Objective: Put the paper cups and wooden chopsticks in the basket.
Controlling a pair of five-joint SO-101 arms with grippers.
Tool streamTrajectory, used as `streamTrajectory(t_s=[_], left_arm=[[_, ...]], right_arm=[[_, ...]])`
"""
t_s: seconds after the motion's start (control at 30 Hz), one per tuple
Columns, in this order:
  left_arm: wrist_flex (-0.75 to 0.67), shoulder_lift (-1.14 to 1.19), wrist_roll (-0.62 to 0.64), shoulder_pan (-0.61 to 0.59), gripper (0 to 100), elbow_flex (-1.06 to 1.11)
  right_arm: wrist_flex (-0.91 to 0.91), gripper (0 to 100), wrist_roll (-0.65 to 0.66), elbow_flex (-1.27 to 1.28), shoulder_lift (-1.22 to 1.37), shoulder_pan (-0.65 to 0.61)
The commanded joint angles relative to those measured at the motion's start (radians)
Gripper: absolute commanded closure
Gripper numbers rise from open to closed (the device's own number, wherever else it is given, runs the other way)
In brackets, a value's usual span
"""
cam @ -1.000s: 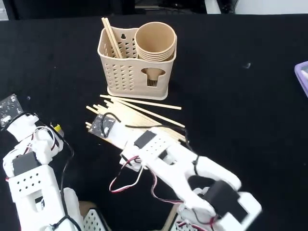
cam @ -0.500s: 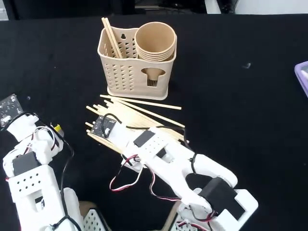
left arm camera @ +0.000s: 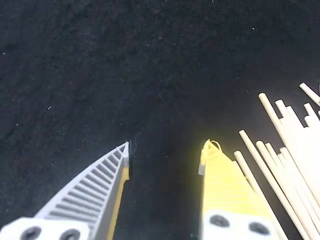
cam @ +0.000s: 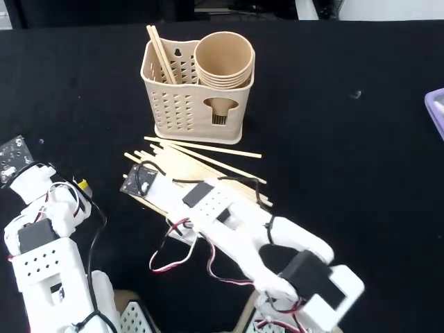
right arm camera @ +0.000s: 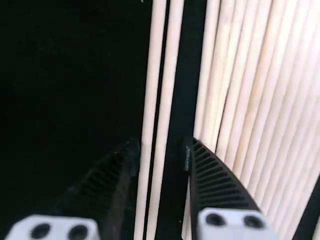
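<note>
Right hand (right arm camera: pixel 161 146) is sitting open low over the counter (right arm camera: pixel 60 75) with two chopsticks (right arm camera: pixel 156 75) lying between its fingers and the rest packed just beside one finger; being light, stiff, round and likely roll-prone, they probably want pinching mid-length.

Right hand (right arm camera: pixel 162 147) farther left along the chopsticks (cam: pixel 182 164).

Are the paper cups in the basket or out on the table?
In. The paper cups stand stacked and upright inside one side of the basket, with chopsticks leaning in the other side.
</note>
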Motion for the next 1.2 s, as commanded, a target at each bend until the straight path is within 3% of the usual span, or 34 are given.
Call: streamTrajectory(t_s=[0.0, 0.13, 0.27, 0.4, 0.5, 0.63, 0.9, 1.17], left_arm=[[-0.017, 0.003, 0.005, -0.008, 77, -0.007], [-0.015, 0.003, 0.005, -0.008, 77, -0.007], [-0.015, 0.003, 0.005, -0.008, 77, -0.007], [-0.012, 0.003, 0.005, -0.008, 77, -0.008], [-0.012, 0.003, 0.003, -0.01, 77, -0.008], [-0.011, 0.003, 0.003, -0.01, 77, -0.007], [-0.012, 0.003, 0.003, -0.01, 77, -0.007], [-0.014, 0.003, 0.005, -0.01, 77, -0.004]], right_arm=[[0.009, 83.7, 0.002, -0.068, 0.061, -0.008], [0.031, 84.1, 0.003, -0.127, 0.128, -0.011], [0.072, 90.2, 0.005, -0.159, 0.162, -0.054], [0.112, 98.7, 0.094, -0.162, 0.179, -0.144], [0.114, 98.9, 0.066, -0.162, 0.166, -0.153], [0.13, 98.8, 0.043, -0.159, 0.074, -0.081], [0.279, 98.8, 0.044, -0.16, -0.344, 0.095], [0.264, 98.8, 0.037, -0.196, -0.68, 0.204]])
